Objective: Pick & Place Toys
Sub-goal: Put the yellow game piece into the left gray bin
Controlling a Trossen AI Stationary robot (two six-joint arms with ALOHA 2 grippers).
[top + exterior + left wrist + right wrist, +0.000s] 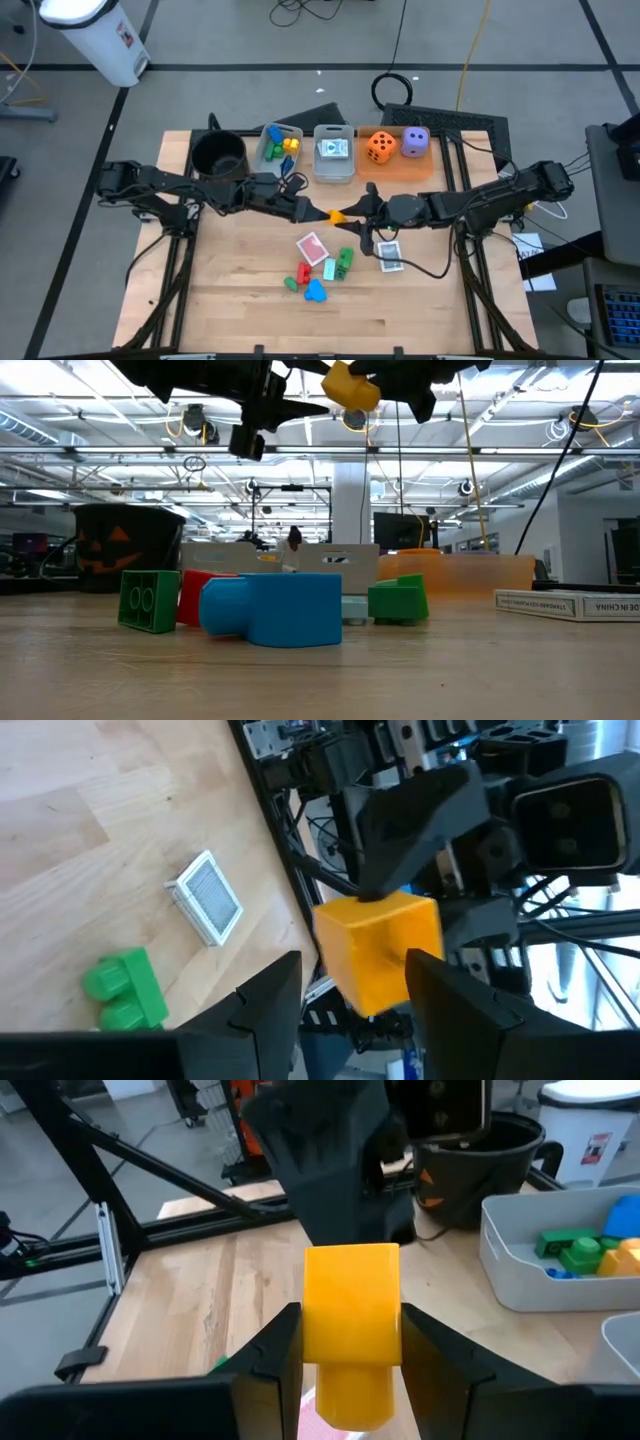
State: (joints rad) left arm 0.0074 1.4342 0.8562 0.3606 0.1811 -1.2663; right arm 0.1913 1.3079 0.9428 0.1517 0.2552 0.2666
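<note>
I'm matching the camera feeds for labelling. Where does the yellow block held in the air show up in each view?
High view: yellow block at table centre, where both grippers meet.
Low view: top edge, above the blue block.
Left wrist view: centre, beyond the left gripper.
Right wrist view: centre, clamped in the right gripper.
Shared landmark: the black pot, also visible in the low view and right wrist view.

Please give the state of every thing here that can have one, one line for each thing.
yellow block: in the air above the table, between both grippers
right gripper: shut on the yellow block
left gripper: open around the yellow block, at its far end
black pot: upright
left bin: holds small blocks
middle bin: holds cards
orange tray: carries two dice
</note>
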